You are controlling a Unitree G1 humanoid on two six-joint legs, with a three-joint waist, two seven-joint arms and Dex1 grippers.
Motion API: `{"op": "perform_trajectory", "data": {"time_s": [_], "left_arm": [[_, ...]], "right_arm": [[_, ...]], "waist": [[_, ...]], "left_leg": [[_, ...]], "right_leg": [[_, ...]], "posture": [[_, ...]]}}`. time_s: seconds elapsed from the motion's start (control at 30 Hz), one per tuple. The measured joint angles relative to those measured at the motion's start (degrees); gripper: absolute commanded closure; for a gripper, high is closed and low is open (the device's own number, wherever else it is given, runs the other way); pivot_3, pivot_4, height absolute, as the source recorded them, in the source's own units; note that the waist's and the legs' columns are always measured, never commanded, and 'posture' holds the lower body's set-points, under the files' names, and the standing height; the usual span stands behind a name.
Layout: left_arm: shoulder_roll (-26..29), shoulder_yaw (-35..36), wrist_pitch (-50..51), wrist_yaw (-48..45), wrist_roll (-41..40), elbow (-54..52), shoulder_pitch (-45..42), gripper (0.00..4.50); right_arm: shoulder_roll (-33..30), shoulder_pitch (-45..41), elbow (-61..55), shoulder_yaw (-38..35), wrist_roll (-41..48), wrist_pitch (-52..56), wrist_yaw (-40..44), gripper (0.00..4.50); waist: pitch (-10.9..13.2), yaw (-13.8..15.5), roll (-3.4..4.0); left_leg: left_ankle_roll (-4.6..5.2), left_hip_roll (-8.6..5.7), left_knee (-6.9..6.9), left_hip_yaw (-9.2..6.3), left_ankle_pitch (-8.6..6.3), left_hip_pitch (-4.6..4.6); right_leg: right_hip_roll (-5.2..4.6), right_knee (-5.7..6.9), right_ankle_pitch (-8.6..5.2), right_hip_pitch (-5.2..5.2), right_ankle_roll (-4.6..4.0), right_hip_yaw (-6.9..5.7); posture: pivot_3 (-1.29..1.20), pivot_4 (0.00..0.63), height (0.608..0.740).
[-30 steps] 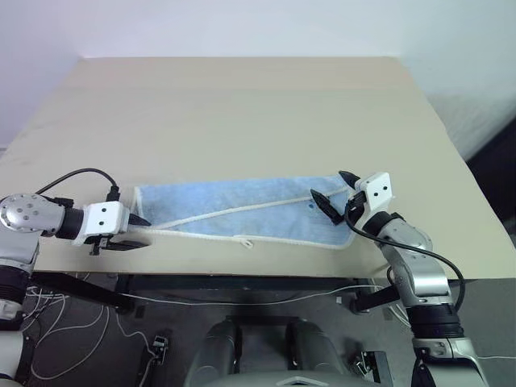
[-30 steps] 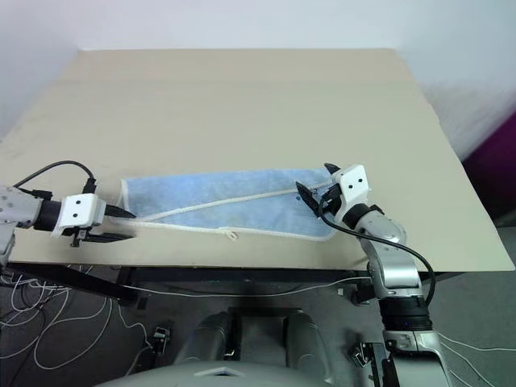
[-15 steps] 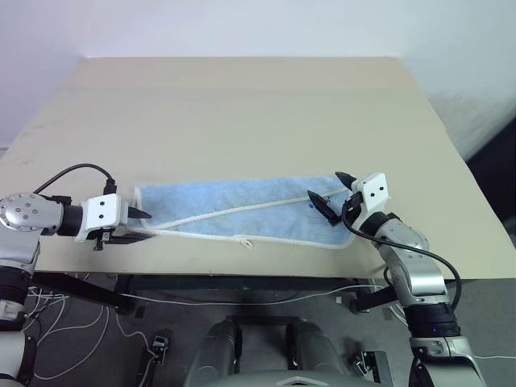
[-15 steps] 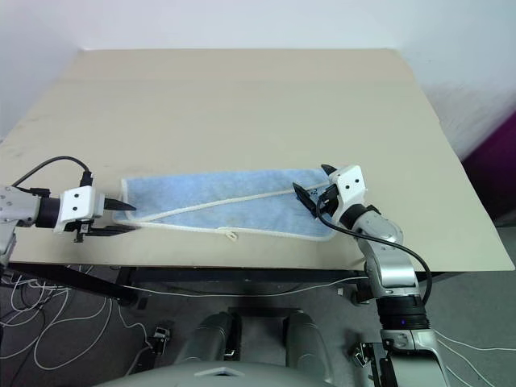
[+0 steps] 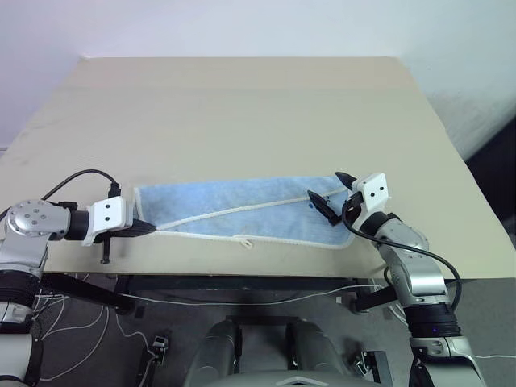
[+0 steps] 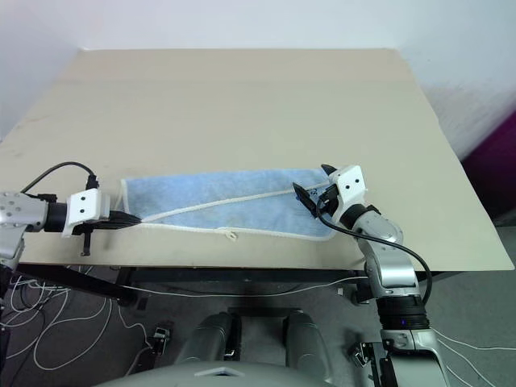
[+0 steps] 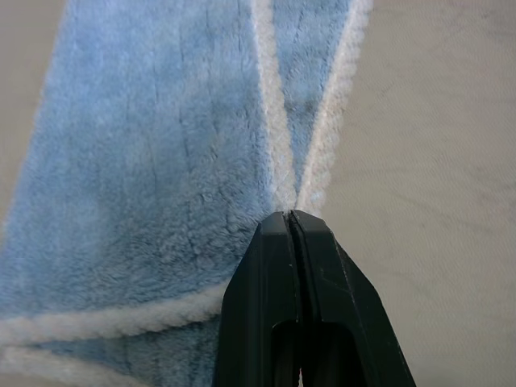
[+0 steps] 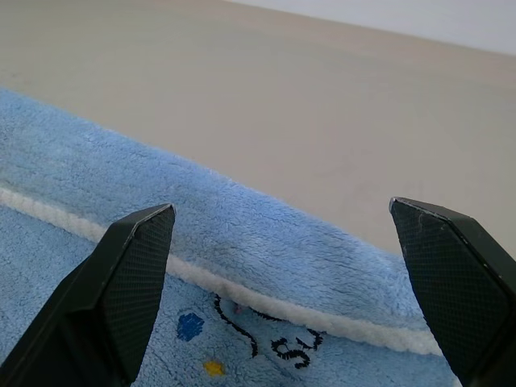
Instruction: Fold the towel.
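Note:
The towel [image 5: 242, 210] lies lengthwise along the table's near edge, light blue with white edging, its upper layer folded over on a slant. A small white tag [image 5: 246, 242] sticks out at its front edge, and a dark printed mark [image 8: 250, 339] sits near its right end. My left gripper [image 5: 149, 228] is at the towel's left end. In the left wrist view the left gripper [image 7: 290, 216] is shut on the corner where two white edges meet. My right gripper [image 5: 332, 190] hovers open over the right end, one finger to each side of the white edging [image 8: 266, 302].
The beige table [image 5: 242, 113] stretches far behind the towel. Its front edge [image 5: 266, 274] runs just below the towel. Loose cables [image 5: 72, 322] hang under the table at the left.
My left gripper, open at the towel's left corner before, has closed on that corner. The right gripper and the towel have stayed where they were.

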Motion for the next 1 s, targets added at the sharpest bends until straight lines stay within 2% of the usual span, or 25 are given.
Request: {"op": "perform_trajectory", "data": {"time_s": [0.13, 0.17, 0.23, 0.4, 0.67, 1.0], "left_arm": [[0.0, 0.0, 0.3, 0.0, 0.1, 0.0, 0.1, 4.44], [0.0, 0.0, 0.6, -0.1, 0.1, 0.0, 0.1, 4.27], [0.0, 0.0, 1.2, -0.1, 0.0, 0.0, 0.1, 3.85], [0.0, 0.0, 0.8, 1.0, 0.7, 0.1, 0.1, 2.24], [-0.5, 0.1, 0.7, 1.5, 0.8, 0.4, 0.0, 2.24], [-2.2, 1.6, 6.7, 3.3, -0.9, 0.5, -1.3, 2.24]], "right_arm": [[0.0, 0.0, 0.0, 0.0, 0.0, 0.0, 0.0, 0.00], [0.0, 0.0, 0.0, 0.0, 0.0, 0.0, 0.0, 0.00], [0.0, 0.0, 0.0, 0.0, 0.0, 0.0, 0.0, 0.00], [0.0, 0.0, 0.0, 0.0, 0.0, 0.0, 0.0, 0.00], [0.0, 0.0, 0.0, 0.0, 0.0, 0.0, 0.0, 0.00], [0.0, -0.1, 0.0, 0.0, 0.0, 0.0, 0.0, 0.00]], "waist": [[0.0, 0.0, 0.00], [0.0, 0.0, 0.00], [0.0, 0.0, 0.00], [0.0, 0.0, 0.00], [0.0, 0.0, 0.00], [0.0, 0.0, 0.00]], "left_leg": [[0.00, 0.00, 0.00, 0.00, 0.00, 0.00], [0.00, 0.00, 0.00, 0.00, 0.00, 0.00], [0.00, 0.00, 0.00, 0.00, 0.00, 0.00], [0.00, 0.00, 0.00, 0.00, 0.00, 0.00], [0.00, 0.00, 0.00, 0.00, 0.00, 0.00], [0.00, 0.00, 0.01, 0.01, 0.00, 0.00]], "right_leg": [[-0.01, 0.00, 0.00, 0.00, 0.00, 0.00], [0.00, 0.00, 0.00, 0.00, 0.00, 0.00], [0.00, 0.00, 0.00, 0.00, 0.00, 0.00], [0.00, 0.00, 0.00, 0.00, 0.00, 0.00], [0.00, 0.00, 0.00, 0.00, 0.00, 0.00], [0.00, 0.01, 0.00, 0.00, 0.00, 0.00]], "posture": [[0.00, 0.150, 0.740], [0.00, 0.150, 0.740], [0.00, 0.150, 0.740], [0.00, 0.150, 0.740], [0.00, 0.150, 0.740], [0.00, 0.150, 0.740]]}}
